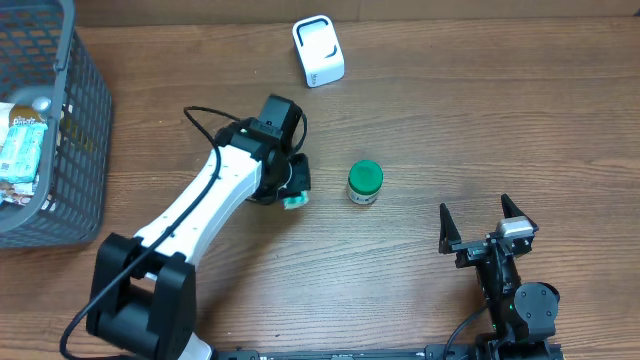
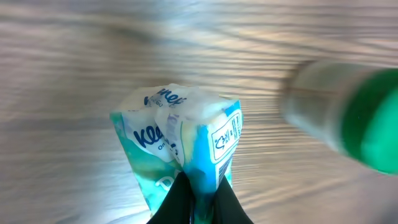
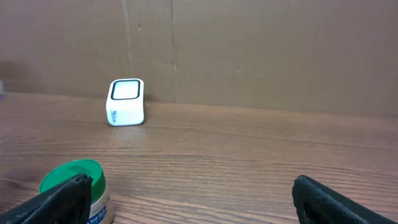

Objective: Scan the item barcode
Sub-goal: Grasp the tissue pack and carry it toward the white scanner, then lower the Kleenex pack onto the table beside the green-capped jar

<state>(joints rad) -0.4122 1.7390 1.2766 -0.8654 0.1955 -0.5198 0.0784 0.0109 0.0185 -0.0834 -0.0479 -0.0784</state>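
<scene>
grasp step: my left gripper [image 2: 198, 200] pinches the tissue pack [image 2: 180, 137], right gripper [image 1: 487, 222] stands wide. next i'd set it down.

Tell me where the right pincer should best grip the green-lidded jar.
Probably grip the green-lidded jar across its round body below the lid, approaching level from the right pincer's side. It stands upright, and the left pincer, shut on the tissue pack, crowds its other side.
</scene>
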